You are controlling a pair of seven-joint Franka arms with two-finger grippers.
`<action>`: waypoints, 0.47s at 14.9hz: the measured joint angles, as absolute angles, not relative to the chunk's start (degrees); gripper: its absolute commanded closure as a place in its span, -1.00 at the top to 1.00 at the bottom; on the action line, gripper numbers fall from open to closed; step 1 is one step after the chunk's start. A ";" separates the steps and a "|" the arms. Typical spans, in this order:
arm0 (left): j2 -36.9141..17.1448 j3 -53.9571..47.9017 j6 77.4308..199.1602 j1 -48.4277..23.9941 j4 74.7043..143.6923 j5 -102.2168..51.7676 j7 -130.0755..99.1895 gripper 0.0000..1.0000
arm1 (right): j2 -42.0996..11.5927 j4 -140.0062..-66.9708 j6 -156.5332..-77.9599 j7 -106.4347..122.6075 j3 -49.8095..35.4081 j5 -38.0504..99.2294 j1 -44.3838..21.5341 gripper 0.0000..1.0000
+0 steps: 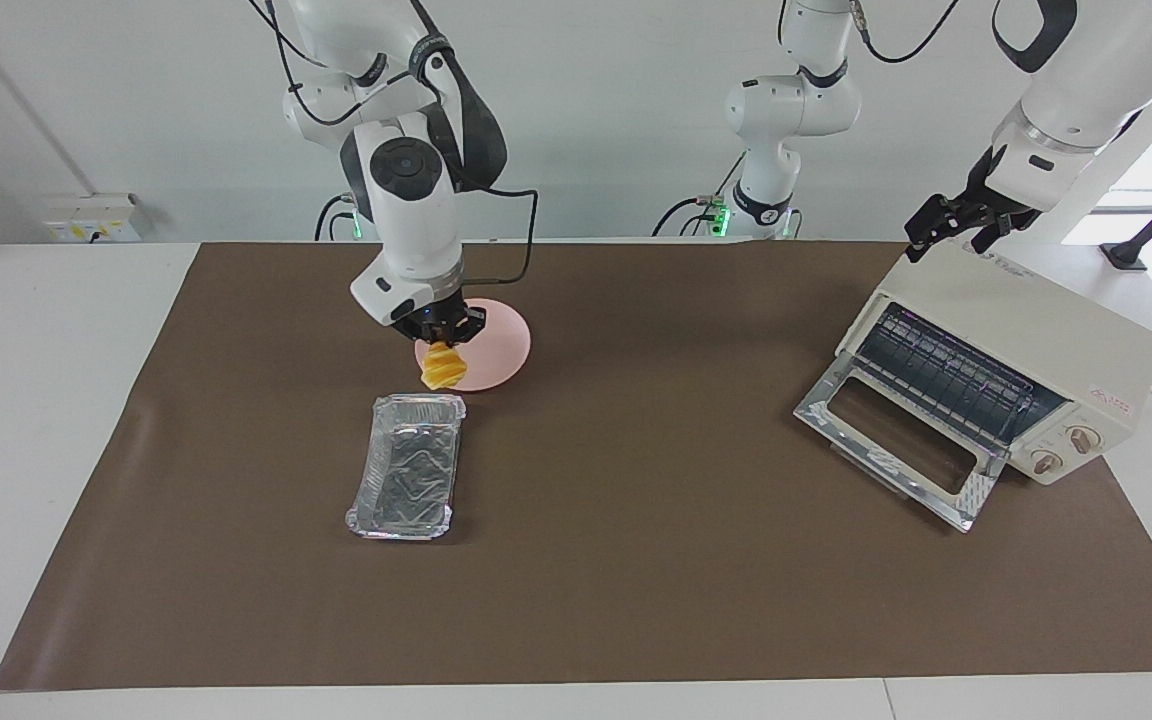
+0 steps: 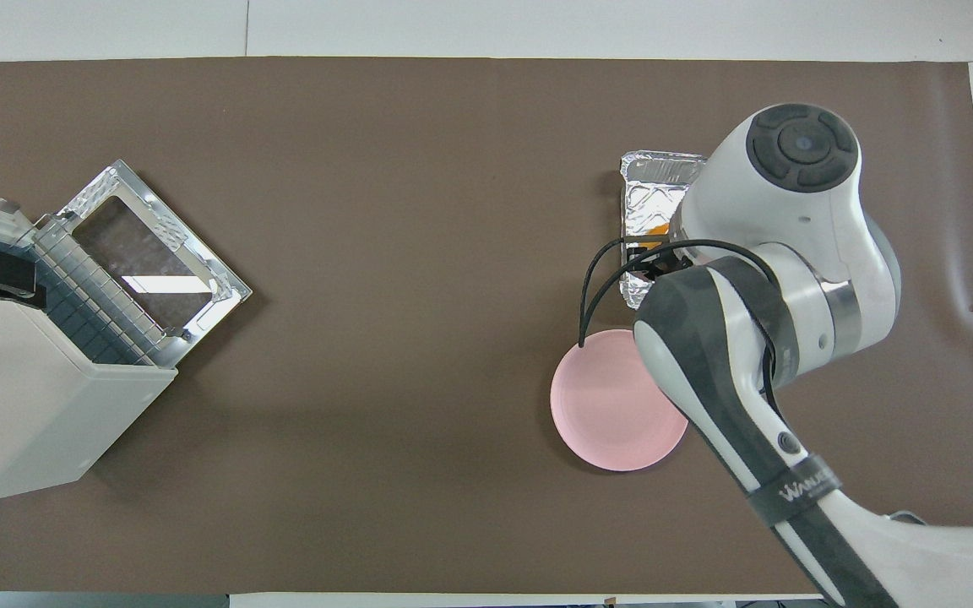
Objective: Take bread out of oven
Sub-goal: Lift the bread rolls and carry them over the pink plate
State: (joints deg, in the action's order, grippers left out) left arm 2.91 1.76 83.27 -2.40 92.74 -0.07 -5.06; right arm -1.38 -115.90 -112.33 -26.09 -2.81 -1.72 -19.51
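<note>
R gripper (image 1: 444, 340) raised, L gripper (image 1: 956, 232) wide

We see a crinkled, shiny foil tray (image 1: 406, 465) on a matt brown mat (image 1: 636, 560) that covers the smooth white counter (image 1: 36, 400). The oven (image 1: 1026, 350) has a smooth cream casing, a glossy glass door and a dark wire rack. The pink plate (image 1: 496, 350) looks matt and smooth; the bread (image 1: 441, 368) is ridged and golden.

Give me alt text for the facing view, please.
The right gripper holds the bread in the air over the empty foil tray's end nearest the pink plate. The left gripper waits, open, over the top of the oven, whose door hangs open.
</note>
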 measured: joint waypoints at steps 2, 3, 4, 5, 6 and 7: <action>2.91 1.76 83.27 -2.40 92.74 -0.07 -5.06 1.00 | 2.90 -125.41 -120.05 -28.26 -2.83 -1.64 -21.03 -1.00; 2.91 1.76 83.27 -2.40 92.74 -0.07 -5.06 1.00 | 4.57 -130.10 -124.28 -29.25 -2.84 -1.63 -21.71 -1.00; 2.91 1.76 83.27 -2.40 92.74 -0.07 -5.06 1.00 | 5.84 -134.07 -127.65 -30.05 -2.84 -1.63 -22.25 -1.00; 2.91 1.76 83.27 -2.40 92.74 -0.07 -5.06 1.00 | 6.73 -137.19 -130.30 -30.50 -2.86 -1.63 -22.56 -1.00; 2.91 1.76 83.27 -2.40 92.74 -0.07 -5.06 1.00 | 7.25 -139.48 -132.72 -30.79 -2.86 -1.62 -22.70 -1.00; 2.91 1.76 83.27 -2.40 92.74 -0.07 -5.06 1.00 | 7.38 -141.28 -135.33 -30.93 -2.85 -1.62 -22.72 -1.00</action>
